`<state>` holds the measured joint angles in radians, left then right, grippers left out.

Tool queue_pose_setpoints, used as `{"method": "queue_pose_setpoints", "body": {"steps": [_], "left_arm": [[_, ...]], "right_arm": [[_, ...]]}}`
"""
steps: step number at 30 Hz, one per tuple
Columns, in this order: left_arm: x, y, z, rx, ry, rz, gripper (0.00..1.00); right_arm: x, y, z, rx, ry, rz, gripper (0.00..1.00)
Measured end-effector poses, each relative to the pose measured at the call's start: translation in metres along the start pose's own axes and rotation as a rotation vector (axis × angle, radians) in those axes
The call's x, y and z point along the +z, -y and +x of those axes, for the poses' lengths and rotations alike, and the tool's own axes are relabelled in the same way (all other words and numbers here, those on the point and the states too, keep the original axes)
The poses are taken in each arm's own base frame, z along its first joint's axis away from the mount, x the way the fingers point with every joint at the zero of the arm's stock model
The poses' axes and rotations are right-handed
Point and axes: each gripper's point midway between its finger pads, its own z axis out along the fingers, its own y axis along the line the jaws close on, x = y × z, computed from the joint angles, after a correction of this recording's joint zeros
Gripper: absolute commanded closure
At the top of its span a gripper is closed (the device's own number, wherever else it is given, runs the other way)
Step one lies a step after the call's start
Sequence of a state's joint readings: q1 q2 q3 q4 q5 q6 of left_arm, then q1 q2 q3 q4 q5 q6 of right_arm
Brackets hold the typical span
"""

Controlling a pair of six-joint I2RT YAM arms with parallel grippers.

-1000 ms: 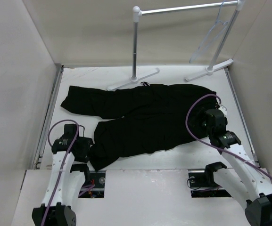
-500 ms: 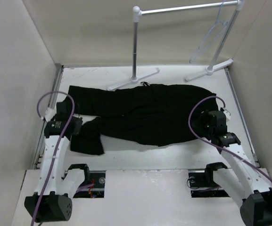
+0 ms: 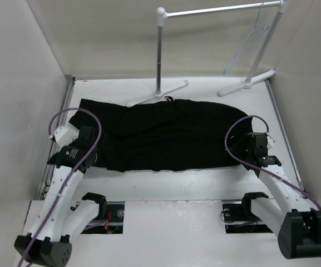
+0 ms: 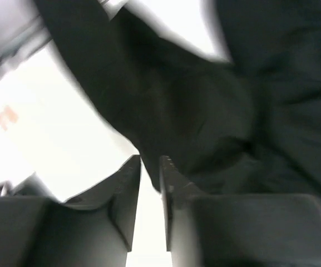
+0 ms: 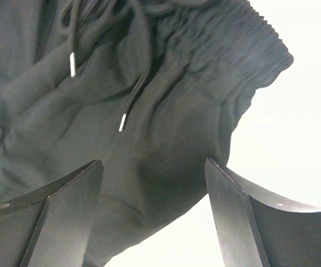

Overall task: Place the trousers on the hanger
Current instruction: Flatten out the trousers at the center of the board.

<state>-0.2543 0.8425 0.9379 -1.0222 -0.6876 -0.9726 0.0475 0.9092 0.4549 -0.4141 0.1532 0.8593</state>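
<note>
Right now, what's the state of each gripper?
Left gripper: barely open, narrow gap, empty.
Right gripper: wide open over the trousers, holding nothing.

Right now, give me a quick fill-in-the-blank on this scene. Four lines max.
1. The hanger hangs on the garment ___.
2. The trousers lie flat on the ___.
3. The right tool is ___ above the waistband.
4. The trousers are ___ in colour.

Missing words: rack; table; open; black.
</note>
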Motion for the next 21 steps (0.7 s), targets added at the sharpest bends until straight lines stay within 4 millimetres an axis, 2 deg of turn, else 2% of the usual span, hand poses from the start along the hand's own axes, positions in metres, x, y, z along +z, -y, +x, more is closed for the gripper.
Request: {"method": "queue_pose_setpoints", "body": {"steps": [3, 5, 7, 9, 10, 12, 15, 16, 18, 19, 21], "left_arm": [[0.018, -0.044, 0.030, -0.100, -0.078, -0.135, 0.61], [0.025, -0.063, 0.045, -0.186, -0.134, -0.199, 0.57], [0.027, -0.072, 0.051, -0.277, -0.169, -0.227, 0.54], [0.028, -0.068, 0.047, -0.325, -0.172, -0.206, 0.48], [0.028, -0.065, 0.043, -0.331, -0.169, -0.192, 0.45], [0.027, -0.055, 0.031, -0.315, -0.156, -0.157, 0.38], [0.040, -0.032, 0.021, -0.291, -0.161, -0.112, 0.36], [0.046, -0.024, 0.022, -0.282, -0.175, -0.099, 0.36], [0.061, -0.010, 0.027, -0.272, -0.205, -0.081, 0.38], [0.071, -0.003, 0.031, -0.267, -0.223, -0.077, 0.40], [0.088, 0.006, 0.040, -0.256, -0.256, -0.084, 0.44]], "right_arm": [[0.001, 0.007, -0.008, 0.041, 0.017, 0.020, 0.21], [0.001, 0.010, -0.014, 0.064, 0.033, 0.030, 0.24], [-0.001, 0.013, -0.018, 0.075, 0.051, 0.036, 0.31], [-0.003, 0.015, -0.021, 0.077, 0.066, 0.044, 0.39], [-0.003, 0.017, -0.023, 0.082, 0.072, 0.050, 0.39], [-0.002, 0.021, -0.026, 0.094, 0.081, 0.068, 0.37], [0.003, 0.029, -0.023, 0.102, 0.062, 0.106, 0.31], [0.007, 0.032, -0.020, 0.103, 0.047, 0.124, 0.36], [0.013, 0.038, -0.013, 0.105, 0.015, 0.159, 0.61], [0.015, 0.041, -0.011, 0.110, 0.003, 0.174, 0.70], [0.020, 0.049, -0.011, 0.139, -0.012, 0.209, 0.82]]}}
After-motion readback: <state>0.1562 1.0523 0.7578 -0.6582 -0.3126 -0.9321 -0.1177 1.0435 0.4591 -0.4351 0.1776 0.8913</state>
